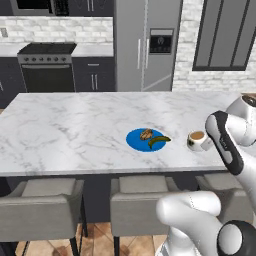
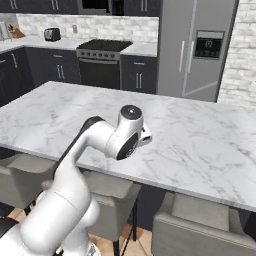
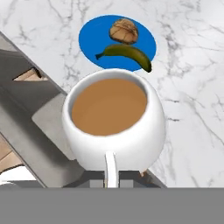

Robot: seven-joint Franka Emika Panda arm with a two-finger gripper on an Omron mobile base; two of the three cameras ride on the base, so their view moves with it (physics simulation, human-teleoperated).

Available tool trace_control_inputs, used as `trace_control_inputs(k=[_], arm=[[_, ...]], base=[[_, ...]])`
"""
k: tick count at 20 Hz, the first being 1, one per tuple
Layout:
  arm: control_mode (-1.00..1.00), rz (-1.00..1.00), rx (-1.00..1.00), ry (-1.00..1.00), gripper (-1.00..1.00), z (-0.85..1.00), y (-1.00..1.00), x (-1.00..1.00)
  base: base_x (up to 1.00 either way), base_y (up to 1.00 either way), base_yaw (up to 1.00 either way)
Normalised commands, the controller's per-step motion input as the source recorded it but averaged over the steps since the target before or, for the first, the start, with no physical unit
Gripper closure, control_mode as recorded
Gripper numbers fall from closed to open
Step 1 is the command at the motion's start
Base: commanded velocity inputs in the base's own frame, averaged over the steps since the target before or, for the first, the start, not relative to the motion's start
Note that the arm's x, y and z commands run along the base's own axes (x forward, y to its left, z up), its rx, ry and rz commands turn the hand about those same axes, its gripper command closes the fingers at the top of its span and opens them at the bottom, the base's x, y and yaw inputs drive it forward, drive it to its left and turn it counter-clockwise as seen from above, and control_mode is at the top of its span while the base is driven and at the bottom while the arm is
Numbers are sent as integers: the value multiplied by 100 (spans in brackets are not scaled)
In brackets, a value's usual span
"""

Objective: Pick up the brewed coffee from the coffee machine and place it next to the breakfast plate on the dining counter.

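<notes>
Sitting upright close below the hand camera, the brewed coffee (image 3: 113, 122) shows its handle toward the gripper, whose fingers are hidden, so I cannot tell their state. Just beyond the mug lies the breakfast plate (image 3: 89, 41) on the dining counter (image 1: 65, 130), near its stool-side edge.

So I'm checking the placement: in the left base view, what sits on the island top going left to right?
Breakfast plate, which carries the brown pastry and then the green-yellow food piece, then the mug of coffee, then the robot arm at the right edge.
</notes>
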Motion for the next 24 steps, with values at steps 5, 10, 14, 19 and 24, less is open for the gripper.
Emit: trace_control_inputs(k=[5,10,14,19,24], arm=[[-100,-3,0,2,100,-35,-20,65],[-100,-1,0,2,100,-22,-7,64],[-100,0,0,0,100,-24,-1,46],[-100,0,0,0,100,-42,-10,36],[-100,0,0,0,100,-46,-27,27]], base=[[0,0,0],[0,0,0],[0,0,0],[0,0,0],[0,0,0]])
